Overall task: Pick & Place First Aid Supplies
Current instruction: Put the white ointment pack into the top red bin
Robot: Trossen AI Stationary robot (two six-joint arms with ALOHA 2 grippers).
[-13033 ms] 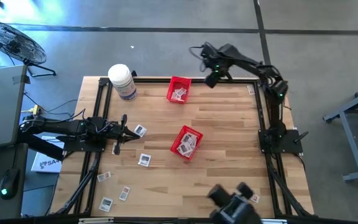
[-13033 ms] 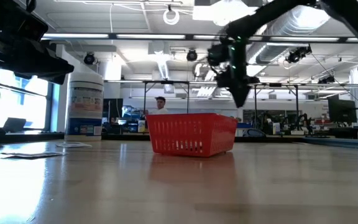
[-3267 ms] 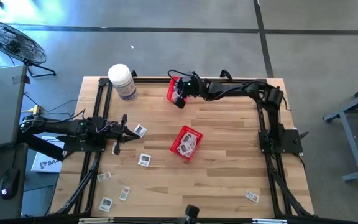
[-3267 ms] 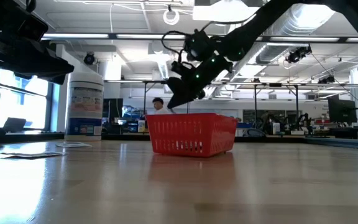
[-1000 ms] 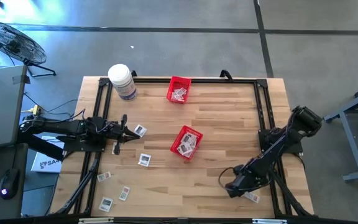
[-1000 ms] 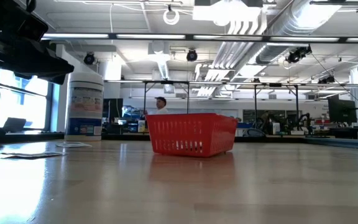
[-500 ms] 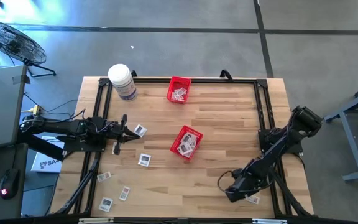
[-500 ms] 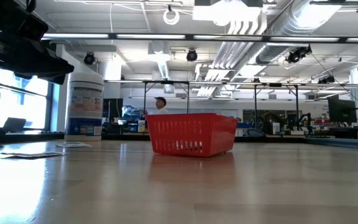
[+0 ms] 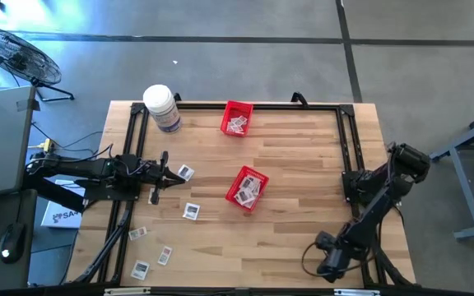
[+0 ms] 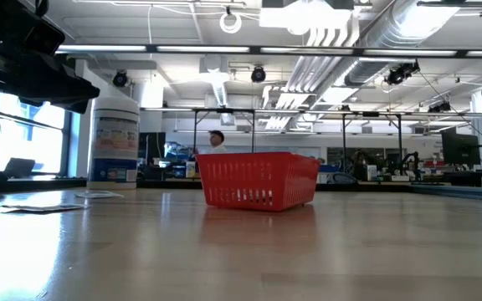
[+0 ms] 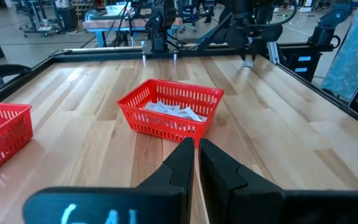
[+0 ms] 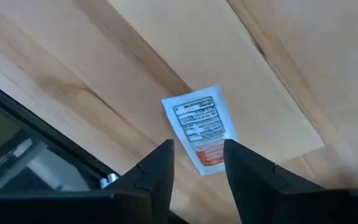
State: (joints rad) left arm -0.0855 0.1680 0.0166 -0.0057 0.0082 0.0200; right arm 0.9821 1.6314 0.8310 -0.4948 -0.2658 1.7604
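Right end effector (image 12: 197, 163) hangs released over a small flat white printed packet (image 12: 200, 128) at the high view's lower right tabletop (image 9: 303, 173). Left end effector (image 11: 196, 155) clenched, empty, mid-left. Both red mesh baskets (image 9: 247, 188) hold packets; several loose ones (image 9: 191, 211) remain lower left.

Even bright overhead light, ceiling fixtures (image 10: 231, 20) blown out in the low view with sheen on the table (image 10: 249, 251), soft faint shadows; right wrist view slightly soft close-up, its near fingers (image 12: 157, 171) blurred.
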